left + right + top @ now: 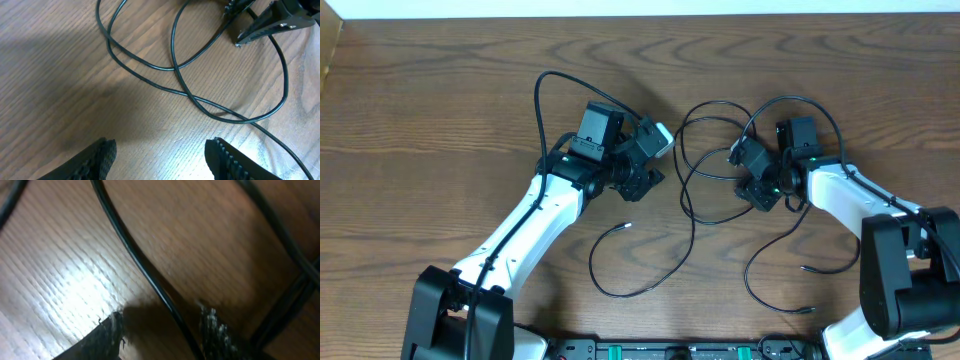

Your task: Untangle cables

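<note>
Nearby, at the robot's side of the wooden table, 1 loose cable lay in a slack curl, well apart from both grippers. Farther out, the left gripper hovered with its jaws spread and nothing between them, the crossing black cables lying just ahead. The right gripper sat low, its 2 fingers parted on either side of 1 black cable without pinching it. Beyond, more loops arched toward the table's far edge.

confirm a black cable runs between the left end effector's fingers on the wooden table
No, wrong arm. The left end effector is open over bare wood. The right wrist view shows the black cable running between the right end effector's fingers, on the wooden table.
</note>
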You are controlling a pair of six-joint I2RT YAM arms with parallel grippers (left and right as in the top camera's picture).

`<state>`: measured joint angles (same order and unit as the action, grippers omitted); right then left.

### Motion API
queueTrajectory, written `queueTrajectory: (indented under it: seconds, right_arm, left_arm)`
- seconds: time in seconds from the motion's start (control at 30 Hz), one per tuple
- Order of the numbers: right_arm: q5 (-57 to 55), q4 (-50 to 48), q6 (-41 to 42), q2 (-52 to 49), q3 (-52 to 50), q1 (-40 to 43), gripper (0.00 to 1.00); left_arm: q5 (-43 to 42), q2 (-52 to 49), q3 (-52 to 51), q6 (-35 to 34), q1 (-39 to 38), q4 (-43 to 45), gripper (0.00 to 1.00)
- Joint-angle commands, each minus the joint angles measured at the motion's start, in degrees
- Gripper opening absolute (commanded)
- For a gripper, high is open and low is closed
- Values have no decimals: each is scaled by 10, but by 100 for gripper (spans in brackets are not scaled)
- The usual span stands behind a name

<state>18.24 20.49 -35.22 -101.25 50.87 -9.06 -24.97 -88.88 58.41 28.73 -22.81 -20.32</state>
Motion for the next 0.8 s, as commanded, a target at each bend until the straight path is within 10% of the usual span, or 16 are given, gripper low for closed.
queueTrajectory:
  seconds: [0.0, 0.33, 0.53, 0.77]
  right_arm:
    - [5, 9, 4, -40, -8, 5, 45]
    - [19, 5, 5, -46, -8, 4, 46]
    - [18, 5, 5, -46, -8, 4, 1]
    - [18, 0, 32, -46, -8, 4, 1]
  left_arm:
    - [-6, 8, 0, 8, 2, 1, 63]
    - [-6, 8, 0, 8, 2, 1, 63]
    - [-6, 8, 0, 8, 2, 1, 63]
    - [-5, 8, 0, 8, 2, 1, 63]
